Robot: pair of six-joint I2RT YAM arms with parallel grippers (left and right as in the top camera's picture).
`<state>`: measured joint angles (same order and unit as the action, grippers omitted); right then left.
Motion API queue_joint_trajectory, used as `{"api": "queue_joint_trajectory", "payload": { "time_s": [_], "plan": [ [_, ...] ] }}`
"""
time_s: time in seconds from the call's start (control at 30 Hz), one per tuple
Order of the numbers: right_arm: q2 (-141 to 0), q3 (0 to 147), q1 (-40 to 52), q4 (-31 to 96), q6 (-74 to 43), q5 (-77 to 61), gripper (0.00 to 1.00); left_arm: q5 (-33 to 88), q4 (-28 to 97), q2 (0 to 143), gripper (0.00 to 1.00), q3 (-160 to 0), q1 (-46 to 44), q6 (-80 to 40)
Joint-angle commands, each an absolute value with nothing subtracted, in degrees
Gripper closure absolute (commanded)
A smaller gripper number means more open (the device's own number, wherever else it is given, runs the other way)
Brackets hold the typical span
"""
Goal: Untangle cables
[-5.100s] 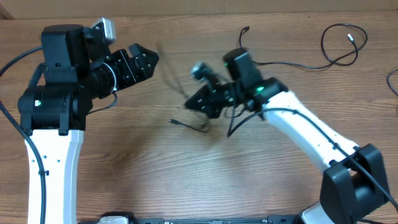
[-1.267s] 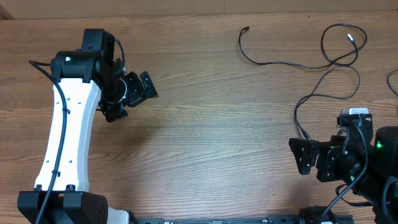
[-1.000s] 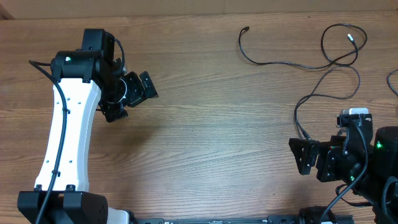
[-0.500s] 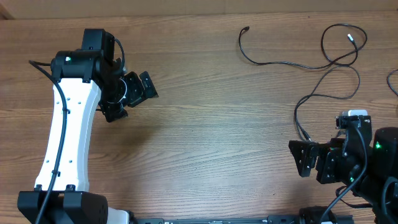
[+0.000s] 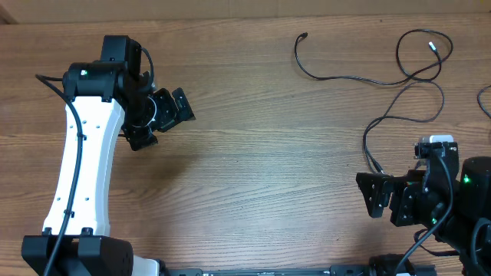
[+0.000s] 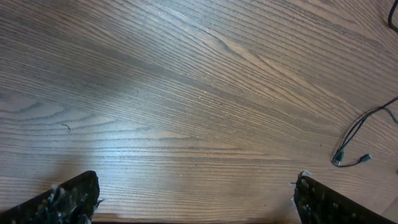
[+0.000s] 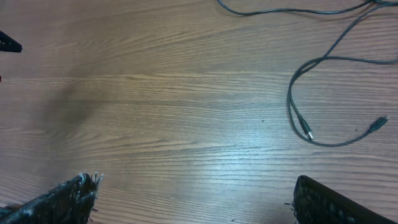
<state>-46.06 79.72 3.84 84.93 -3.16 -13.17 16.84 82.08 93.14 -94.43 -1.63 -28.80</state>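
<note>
Two thin black cables lie spread at the table's far right. One cable (image 5: 345, 79) runs from a small plug at the top middle to a silver-tipped end (image 5: 432, 45). The other cable (image 5: 374, 126) curves down toward my right gripper (image 5: 373, 195), which is open and empty just below its plug end. From the right wrist this cable (image 7: 291, 99) lies ahead on the right, beyond the open right gripper (image 7: 196, 199). My left gripper (image 5: 173, 113) is open and empty at the far left. In the left wrist view, cable ends (image 6: 349, 146) show far right of the open left gripper (image 6: 196, 199).
Wooden tabletop (image 5: 261, 169) fills the view. Another black cable (image 5: 486, 100) peeks in at the right edge. The arms' own thick black cables run along each arm.
Since the earliest frame both arms have drawn back from the middle, and the cable at the right gripper now lies on the right. Almost nothing has moved in the last second.
</note>
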Motion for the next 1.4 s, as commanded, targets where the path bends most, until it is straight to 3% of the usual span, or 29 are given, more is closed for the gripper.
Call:
{"api": "queue_joint_trajectory", "payload": {
  "time_s": [0.0, 0.4, 0.67, 1.03, 1.37],
  "plan": [
    [-45.87, 79.85, 4.23, 83.85, -2.63, -13.76, 0.0, 16.01, 82.02, 93.32, 0.01, -94.87, -1.52, -28.73],
    [-43.35, 69.65, 4.1, 71.59, 0.54, -13.74, 0.0, 16.01, 82.02, 93.32, 0.0, -94.87, -1.52, -28.73],
    [-31.7, 53.23, 3.86, 59.11, 0.54, -13.52, 0.0, 16.01, 82.04, 93.32, 0.0, -94.89, -1.54, -28.73],
    [-18.09, 37.89, -6.79, 50.3, 0.49, -13.56, 0.0, 16.01, 82.02, 93.32, 0.0, -94.87, -1.52, -28.73],
    [-11.35, 31.68, -8.75, 44.93, 0.51, -13.54, 0.0, 16.01, 82.02, 93.32, 0.0, -94.89, -1.52, -28.73]
  ]
}}
